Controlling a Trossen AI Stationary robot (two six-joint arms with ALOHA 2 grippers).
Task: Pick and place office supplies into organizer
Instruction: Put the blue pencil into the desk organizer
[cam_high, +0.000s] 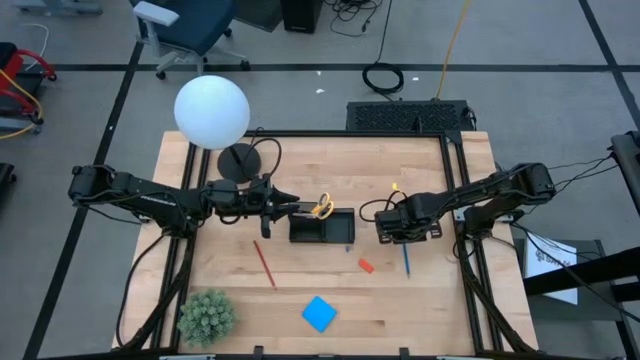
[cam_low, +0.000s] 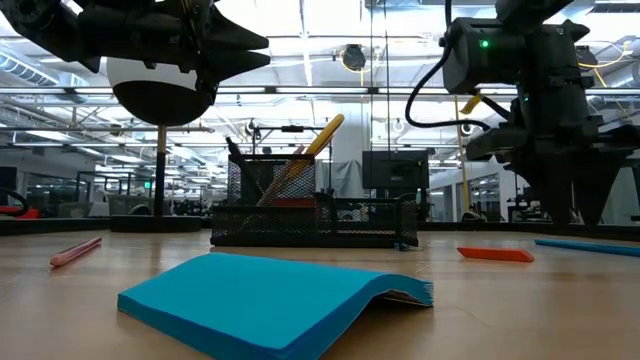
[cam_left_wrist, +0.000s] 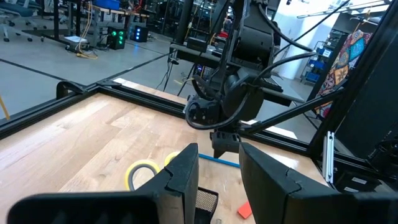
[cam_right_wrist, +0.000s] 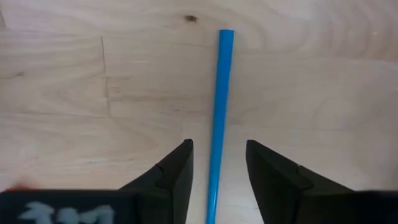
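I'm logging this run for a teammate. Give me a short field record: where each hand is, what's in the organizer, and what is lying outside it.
left hand: open, empty, just left of the organizer
right hand: open, straddling the blue pen, which lies on the table
organizer: black mesh tray, holding the yellow-handled scissors
outside it: red pencil, orange-red eraser, blue note pad, blue pen
not for sorting: green plant, white globe lamp
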